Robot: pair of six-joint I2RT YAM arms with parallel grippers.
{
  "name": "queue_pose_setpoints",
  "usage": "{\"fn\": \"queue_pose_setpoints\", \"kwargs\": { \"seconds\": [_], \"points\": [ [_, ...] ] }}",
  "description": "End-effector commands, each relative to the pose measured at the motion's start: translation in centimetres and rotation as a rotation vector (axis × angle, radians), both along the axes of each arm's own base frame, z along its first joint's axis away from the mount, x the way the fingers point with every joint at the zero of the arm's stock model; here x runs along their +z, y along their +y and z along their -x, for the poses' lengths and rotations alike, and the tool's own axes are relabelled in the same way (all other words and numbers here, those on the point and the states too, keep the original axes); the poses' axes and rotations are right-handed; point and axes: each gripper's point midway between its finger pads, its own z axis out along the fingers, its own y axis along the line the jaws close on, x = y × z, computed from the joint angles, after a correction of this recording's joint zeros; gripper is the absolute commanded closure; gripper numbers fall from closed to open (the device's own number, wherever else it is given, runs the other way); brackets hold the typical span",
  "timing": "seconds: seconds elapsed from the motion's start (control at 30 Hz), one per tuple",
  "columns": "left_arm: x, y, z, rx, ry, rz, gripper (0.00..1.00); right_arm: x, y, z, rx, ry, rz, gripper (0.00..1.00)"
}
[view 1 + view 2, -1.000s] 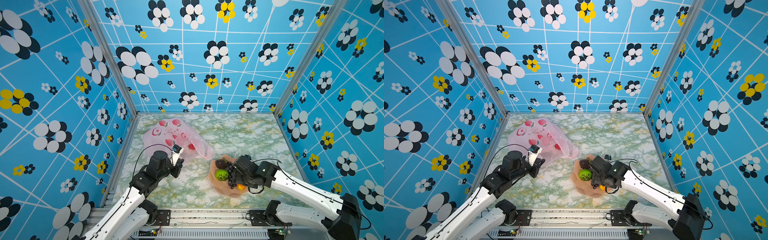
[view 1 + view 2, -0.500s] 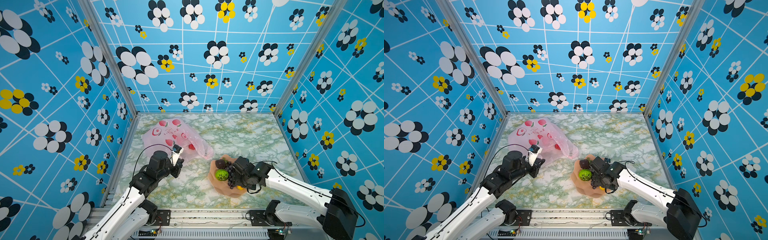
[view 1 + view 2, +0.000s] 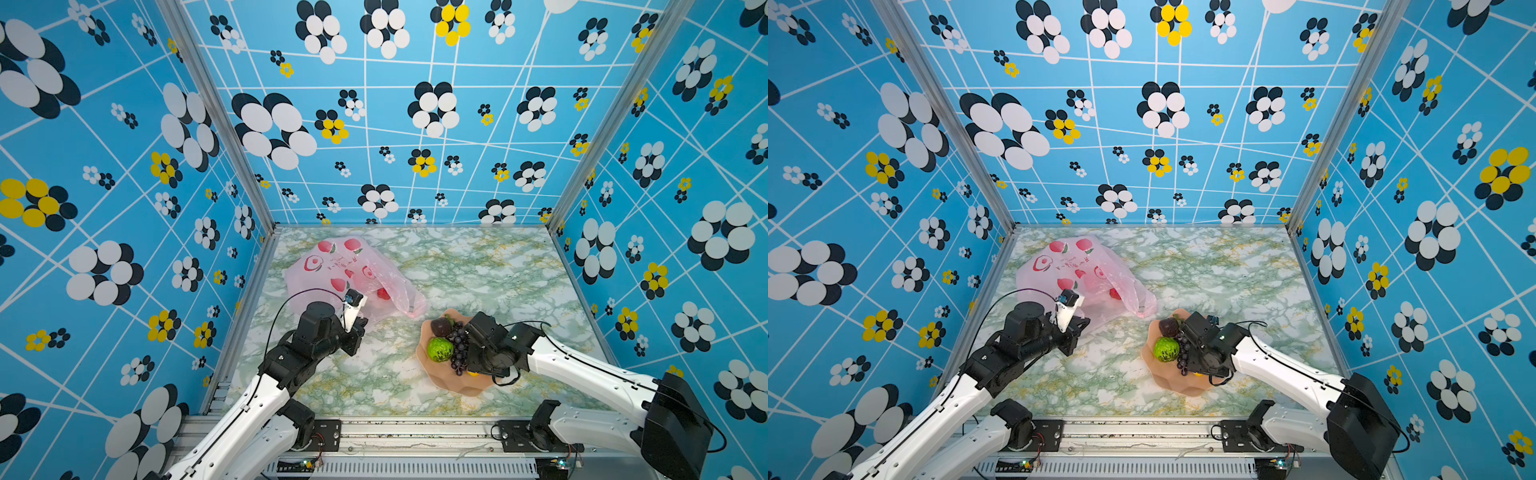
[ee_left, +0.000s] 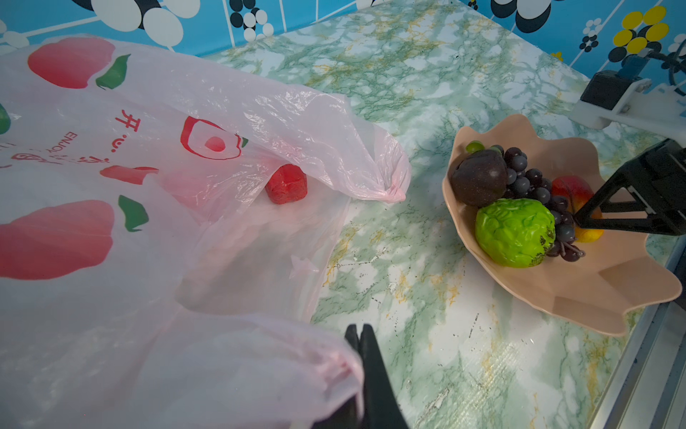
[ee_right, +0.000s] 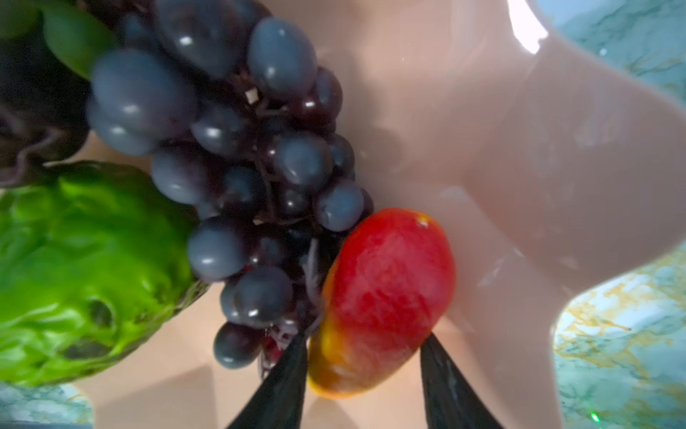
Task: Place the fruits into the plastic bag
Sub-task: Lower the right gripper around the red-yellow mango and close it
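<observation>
The left gripper [image 4: 358, 330] is closed on the rim of the plastic bag [image 4: 148, 260], probably so that its mouth stands open. One strawberry [image 4: 286, 184] lies inside. In the bowl [image 4: 594, 297], the right gripper [image 5: 365, 336] has its jaws on both sides of the mango [image 5: 382, 297]. I cannot tell if they press it yet. The grapes [image 5: 241, 148] touch the mango and may catch on a finger.

Pink plastic bag [image 3: 1059, 266] on marbled table [image 3: 1225, 270], scalloped bowl [image 3: 1167, 380] with green fruit [image 3: 1165, 349] and dark grapes [image 3: 1182, 361] close beside.
</observation>
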Motion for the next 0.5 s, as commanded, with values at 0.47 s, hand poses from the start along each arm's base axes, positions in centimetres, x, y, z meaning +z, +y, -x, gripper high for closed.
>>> {"fn": "queue_pose_setpoints", "kwargs": {
  "seconds": [0.47],
  "points": [
    [0.0,-0.2,0.5,-0.023,-0.010,-0.007,1.00,2.6,-1.3,-0.2,-0.001,-0.062,0.015,0.49]
  ]
}}
